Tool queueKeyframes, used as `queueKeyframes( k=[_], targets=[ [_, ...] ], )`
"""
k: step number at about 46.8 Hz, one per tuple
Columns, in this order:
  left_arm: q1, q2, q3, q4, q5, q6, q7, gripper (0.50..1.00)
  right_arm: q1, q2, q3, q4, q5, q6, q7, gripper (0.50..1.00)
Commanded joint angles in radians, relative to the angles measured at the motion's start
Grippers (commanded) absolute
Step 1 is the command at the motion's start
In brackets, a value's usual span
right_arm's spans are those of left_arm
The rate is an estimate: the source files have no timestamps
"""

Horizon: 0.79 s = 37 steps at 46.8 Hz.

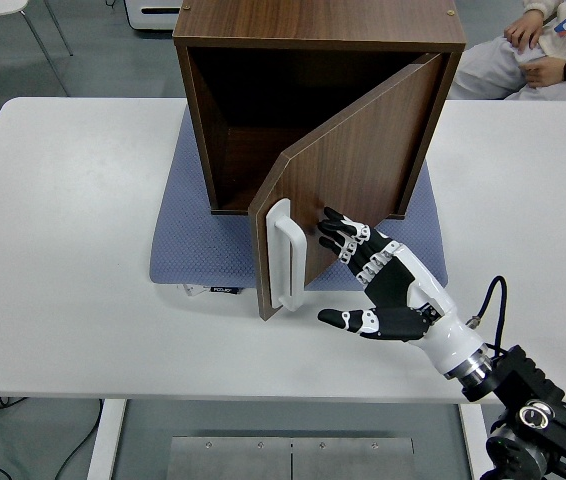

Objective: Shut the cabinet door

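A dark walnut-finish cabinet [318, 25] stands at the far middle of the white table [63, 250], seated on a blue-grey textured mat [203, 245]. The cabinet interior is open to the camera and dark.

The cabinet door [348, 170] is hinged on the cabinet's right side and stands partly open, at roughly half swing. Its free edge points toward the near left and hangs over the mat. A white bar handle [283, 255] is mounted upright on the outer face, close to the free edge.

The right hand [378, 290] enters from the lower right corner on a black arm with a white wrist section. Its fingers [338, 228] are extended and held apart, with the tips against the door's outer face just right of the handle. The thumb [348, 319] projects leftward below the door's bottom edge and is clear of it. The hand grips nothing; the contact is a flat push only.

A small dark label [223, 290] sits at the mat's near edge. It carries light print, but the text is too small to read.

A person [548, 50] in pale clothing is seated beyond the table's far right corner, with hands together in the lap. A blue badge lies on the chest.
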Motion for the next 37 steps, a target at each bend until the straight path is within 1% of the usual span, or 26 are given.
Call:
queueKeyframes(
  k=[1,6,13,19,20,26,32,37],
  targets=[
    [0.0,0.0,0.0,0.0,0.0,0.0,0.0,1.0,0.004,0.008,0.0,-0.004,0.002,-0.014,-0.002,1.0],
    [0.0,0.0,0.0,0.0,0.0,0.0,0.0,1.0,0.013,0.016,0.0,-0.007,0.003,-0.029,-0.017,1.0],
    [0.0,0.0,0.0,0.001,0.0,0.0,0.0,1.0,0.018,0.034,-0.002,-0.021,0.008,-0.055,-0.023,1.0],
    [0.0,0.0,0.0,0.0,0.0,0.0,0.0,1.0,0.018,0.062,0.0,-0.035,0.01,-0.059,-0.033,1.0],
    [0.0,0.0,0.0,0.0,0.0,0.0,0.0,1.0,0.019,0.08,0.0,-0.047,0.01,-0.069,-0.039,1.0],
    [0.0,0.0,0.0,0.0,0.0,0.0,0.0,1.0,0.038,0.116,-0.002,-0.058,0.011,-0.079,-0.048,1.0],
    [0.0,0.0,0.0,0.0,0.0,0.0,0.0,1.0,0.054,0.139,-0.009,-0.07,0.019,-0.094,-0.057,1.0],
    [0.0,0.0,0.0,0.0,0.0,0.0,0.0,1.0,0.073,0.142,-0.02,-0.073,0.02,-0.105,-0.062,1.0]
  ],
)
